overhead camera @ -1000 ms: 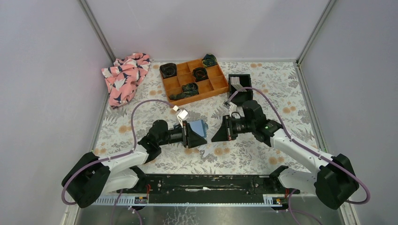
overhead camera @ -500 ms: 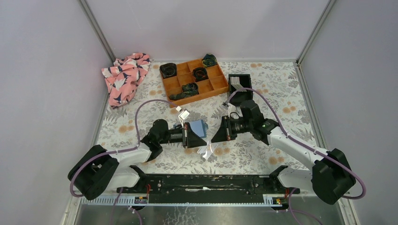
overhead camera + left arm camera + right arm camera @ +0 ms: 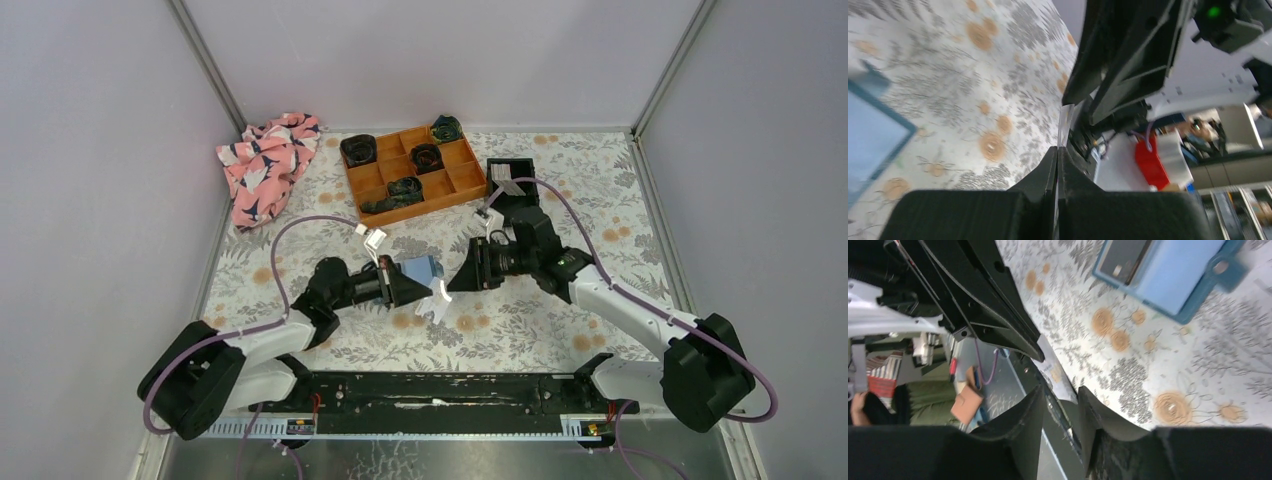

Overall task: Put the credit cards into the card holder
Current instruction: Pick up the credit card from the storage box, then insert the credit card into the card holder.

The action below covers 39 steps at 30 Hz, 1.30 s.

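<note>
Now a card (image 3: 438, 303) shows between my two tools, as one did a moment ago, so a hand-over looks under way. My left tool (image 3: 1057, 151) is clamped on its edge; my right tool (image 3: 1060, 390) has its fingers apart around the free end. Both forearms lie low, nose to nose. The card holder (image 3: 423, 270) rests on the surface (image 3: 520, 330) just behind them.

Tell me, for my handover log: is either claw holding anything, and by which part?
The left claw pinches one credit card by its near end, seen edge-on. The right claw is open astride the card's free end, gripping nothing.
</note>
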### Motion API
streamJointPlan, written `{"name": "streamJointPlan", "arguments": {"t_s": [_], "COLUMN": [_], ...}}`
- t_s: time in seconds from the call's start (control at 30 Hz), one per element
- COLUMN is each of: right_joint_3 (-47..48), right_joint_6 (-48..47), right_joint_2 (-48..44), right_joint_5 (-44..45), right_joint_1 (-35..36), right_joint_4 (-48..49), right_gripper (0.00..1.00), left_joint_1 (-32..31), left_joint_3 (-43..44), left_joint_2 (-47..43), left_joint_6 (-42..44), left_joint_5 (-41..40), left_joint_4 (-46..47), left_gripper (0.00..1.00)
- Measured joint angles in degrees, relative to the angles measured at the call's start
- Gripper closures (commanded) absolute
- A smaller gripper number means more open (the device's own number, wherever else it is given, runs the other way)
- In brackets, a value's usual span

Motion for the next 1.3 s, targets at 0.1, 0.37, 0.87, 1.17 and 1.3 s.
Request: {"name": "streamJointPlan", "arguments": {"t_s": [0.1,0.37,0.87,1.17,1.3], "right_joint_3": [2.23,8.94,18.84,21.84,22.49], "right_joint_6": [-1.18,-2.36,-4.63,-5.38,-5.57], "right_joint_2": [1.11,9.75,25.88,32.57,34.05], "right_joint_5": [4.13,11.96,20.94,24.09,25.16], "right_joint_1": [-0.15,-0.09,2.99,4.72,5.03], "right_joint_4": [-0.81,-2.49,-4.57,-5.9,-5.92], "right_gripper": [0.59,0.72,1.0,1.0,1.0], "left_joint_1": [0.35,0.9,2.51,4.96,6.75], "left_joint_3": [0.0,0.0,-0.35,-0.74,-1.64], "left_joint_2": [-3.39,-5.77,0.26,1.95,2.29], "left_joint_6": [0.96,1.25,-4.09,-5.29,-6.14], "left_joint_5": [-8.07,-29.66,-45.11,-44.39,-42.71], "left_joint_4": [-5.42,-18.84,-23.96,-22.62,-21.09], "left_gripper": [1.0,1.0,1.0,1.0,1.0]}}
